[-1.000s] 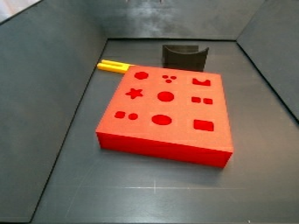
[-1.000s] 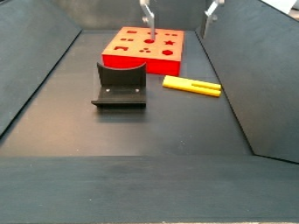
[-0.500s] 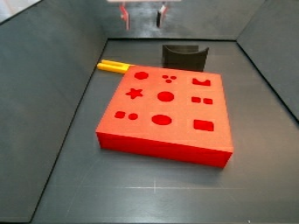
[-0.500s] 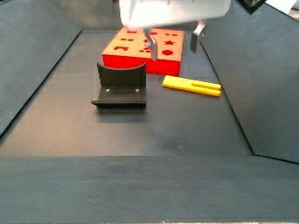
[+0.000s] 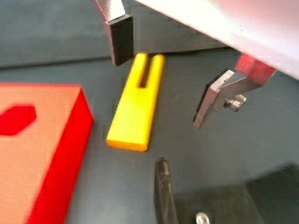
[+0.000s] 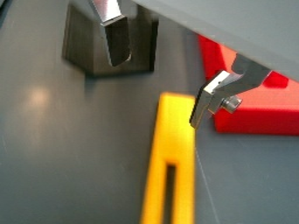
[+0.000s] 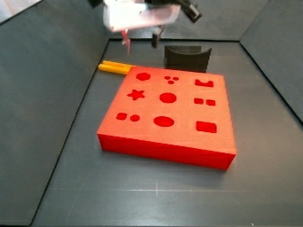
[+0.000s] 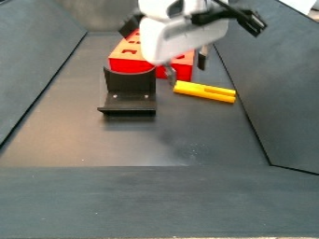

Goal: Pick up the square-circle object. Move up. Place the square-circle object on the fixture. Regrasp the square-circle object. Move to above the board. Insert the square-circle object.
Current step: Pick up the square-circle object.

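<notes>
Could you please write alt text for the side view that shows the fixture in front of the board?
The white end effector hangs open above the floor, with the yellow square-circle object lying flat just below and beside it, untouched. The dark fixture stands nearby, with the red board behind it.

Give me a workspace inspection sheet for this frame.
Surface: dark floor, bare apart from the items below.
Square-circle object: lying flat on the floor beside the board, not held.
Board: flat, holes unfilled.
Fixture: on the floor, nothing on it.
Clutter: nothing seen.
Gripper: open, above the square-circle object, fingers either side, not touching.
Cables: nothing seen.
Surroundings: dark grey walls.
</notes>
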Available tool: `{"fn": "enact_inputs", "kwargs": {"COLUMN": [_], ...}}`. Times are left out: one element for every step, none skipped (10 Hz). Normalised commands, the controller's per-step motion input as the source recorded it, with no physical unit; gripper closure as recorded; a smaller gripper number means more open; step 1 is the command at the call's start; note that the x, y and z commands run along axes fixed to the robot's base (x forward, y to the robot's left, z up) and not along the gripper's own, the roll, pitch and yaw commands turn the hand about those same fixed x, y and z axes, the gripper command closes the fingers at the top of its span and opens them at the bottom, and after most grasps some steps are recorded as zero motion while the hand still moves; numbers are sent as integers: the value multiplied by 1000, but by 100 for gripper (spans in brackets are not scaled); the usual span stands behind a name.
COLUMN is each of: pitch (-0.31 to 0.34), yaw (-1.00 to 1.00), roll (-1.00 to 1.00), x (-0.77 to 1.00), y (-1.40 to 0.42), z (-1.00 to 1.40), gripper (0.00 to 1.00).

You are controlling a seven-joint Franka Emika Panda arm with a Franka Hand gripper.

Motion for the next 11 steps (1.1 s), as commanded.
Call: {"fn": "enact_inputs", "kwargs": {"pitch": [-130, -183, -204, -140, -140, -164, -161, -93, -51, -47, -66], "yaw": [754, 591, 446, 354, 329, 343, 314, 234, 154, 103, 11], "roll": [240, 190, 174, 99, 67, 93, 94, 70, 70, 41, 0], "x": [-406, -397, -346, -186, -117, -169, -154, -3, 0, 0, -63], "y": [-11, -3, -71, -83, -163, -134, -103, -46, -31, 0, 0], "z": [-503, -377, -323, -260, -260, -263, -274, -249, -260, -243, -171], "gripper": [0, 0, 0, 0, 0, 0, 0, 0, 0, 0, 0]}}
